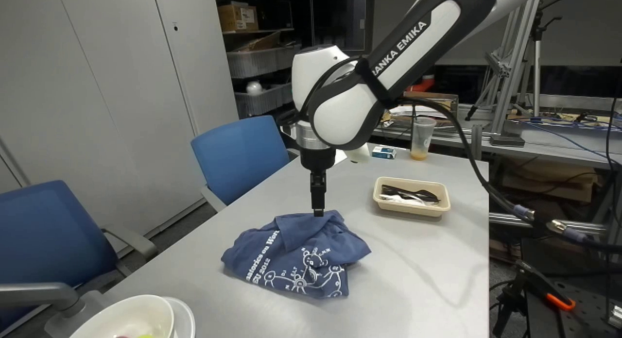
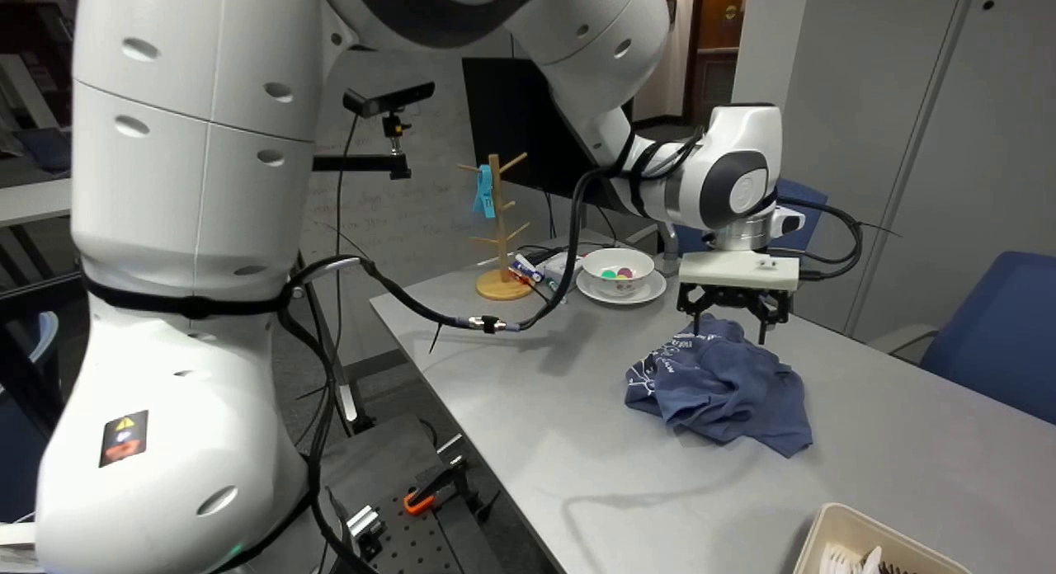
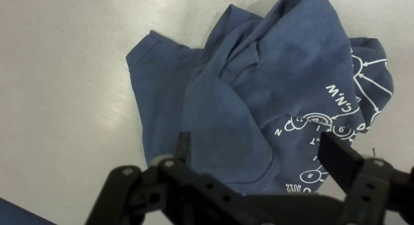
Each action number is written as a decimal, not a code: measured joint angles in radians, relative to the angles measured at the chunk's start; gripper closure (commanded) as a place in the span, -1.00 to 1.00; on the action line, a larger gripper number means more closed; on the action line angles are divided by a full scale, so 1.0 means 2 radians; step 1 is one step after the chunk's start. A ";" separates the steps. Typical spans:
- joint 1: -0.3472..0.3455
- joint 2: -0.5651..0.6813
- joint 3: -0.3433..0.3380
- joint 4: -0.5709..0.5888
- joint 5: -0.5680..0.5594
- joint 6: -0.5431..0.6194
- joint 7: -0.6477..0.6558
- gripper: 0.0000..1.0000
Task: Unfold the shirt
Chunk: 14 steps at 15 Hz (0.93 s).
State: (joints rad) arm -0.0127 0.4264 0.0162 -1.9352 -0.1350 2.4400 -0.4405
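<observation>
The blue shirt, printed in white, lies crumpled and partly folded over on the table.

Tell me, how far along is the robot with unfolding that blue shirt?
Little looks done: the shirt lies bunched on the table, a fold covering part of its white print. In hand: the open end effector is over the shirt, gripping nothing; whether it touches is unclear. Left: probably most of the unfolding, since layers overlap and need spreading flat.
</observation>
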 measured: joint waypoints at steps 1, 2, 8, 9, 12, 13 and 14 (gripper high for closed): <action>0.000 0.008 0.001 0.005 0.000 0.006 0.000 -1.00; 0.000 0.016 0.002 0.010 0.000 0.010 0.000 -1.00; -0.004 0.061 0.005 0.043 0.000 0.025 -0.001 -0.93; -0.006 0.069 0.005 0.049 0.000 0.027 -0.001 -0.88; -0.017 0.090 0.006 0.066 0.000 0.028 -0.003 -0.44; -0.020 0.097 0.006 0.070 0.000 0.028 -0.004 -0.28; -0.024 0.103 0.007 0.075 0.001 0.028 -0.005 -0.12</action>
State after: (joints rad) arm -0.0614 0.6320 0.0298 -1.7857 -0.1336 2.4965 -0.4507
